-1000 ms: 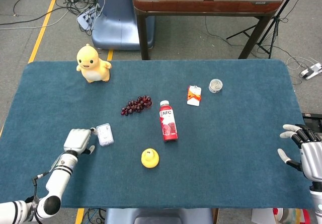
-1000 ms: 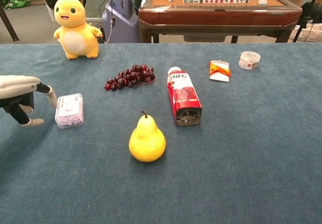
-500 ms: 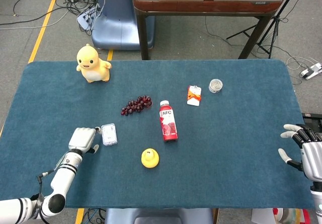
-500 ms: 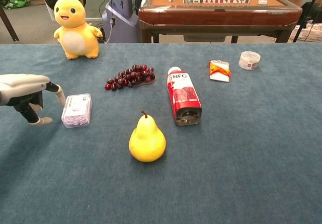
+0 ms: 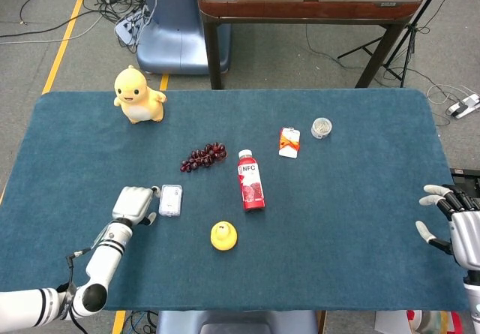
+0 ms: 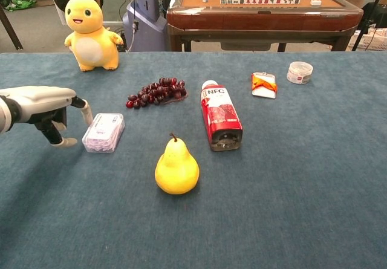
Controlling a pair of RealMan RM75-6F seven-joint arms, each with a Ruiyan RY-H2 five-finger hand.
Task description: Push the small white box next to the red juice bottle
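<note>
1. Left hand (image 6: pixel 45 103): fingers (image 6: pixel 84 110) mostly curled, one tip against the left side of the small white box (image 6: pixel 104 132); grips nothing.
2. Box has slid toward the red juice bottle (image 6: pixel 220 115) over the last second; push is working, gap remains.
3. Box lies flat on the table (image 6: pixel 302 178), between hand and pear (image 6: pixel 176 167); long axis roughly parallel to the bottle's.
4. Right hand (image 5: pixel 456 227) idle at the table edge, fingers apart.

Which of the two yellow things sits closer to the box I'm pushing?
The yellow pear, just right of the small white box; the yellow plush toy sits at the table's far edge.
</note>
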